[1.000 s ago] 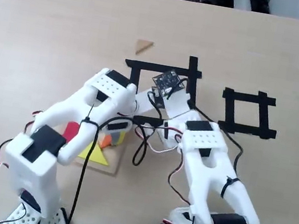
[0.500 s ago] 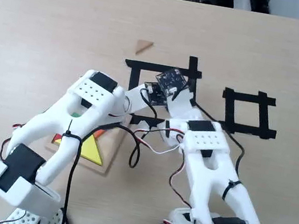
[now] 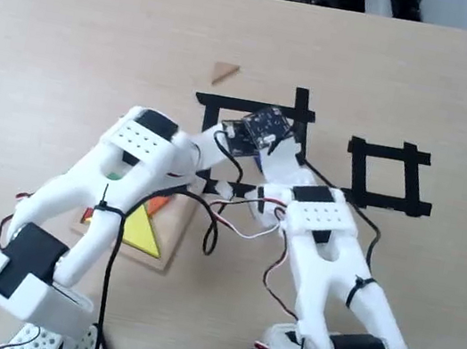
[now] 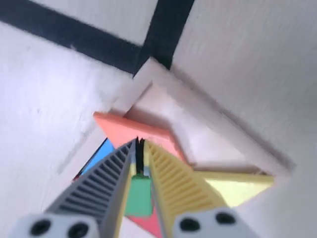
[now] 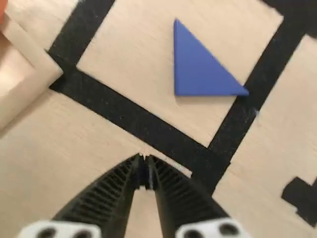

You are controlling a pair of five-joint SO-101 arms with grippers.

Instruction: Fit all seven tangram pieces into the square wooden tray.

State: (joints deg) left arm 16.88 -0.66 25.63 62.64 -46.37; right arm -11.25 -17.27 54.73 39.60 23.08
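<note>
On the left of the table (image 3: pixel 68 37), the square wooden tray (image 3: pixel 166 259) sits turned at an angle under the left arm, its far right corner just beside the near left corner of a black taped square (image 3: pixel 228 102). In the tray a yellow triangle (image 3: pixel 140 232) lies toward the near right side, an orange piece (image 4: pixel 141 130) lies by the far right corner with bare tray floor beyond it, and a blue piece (image 4: pixel 101 148) shows just left of the orange one. The left gripper (image 4: pixel 138 145) hangs over the tray with its tips above the orange piece, its jaws drawn almost together and holding nothing; a green piece (image 4: pixel 138 196) in the tray shows between them. Farther back, a small tan triangle (image 3: pixel 225 72) lies alone on the table, just beyond the taped square. Inside that square lies a blue triangle (image 5: pixel 203 69), well apart from the tray. The right gripper (image 5: pixel 144 161) hovers over the square's near tape line, closed and holding nothing, short of the blue triangle. Farther right is a second, smaller taped square (image 3: pixel 393 153).
</note>
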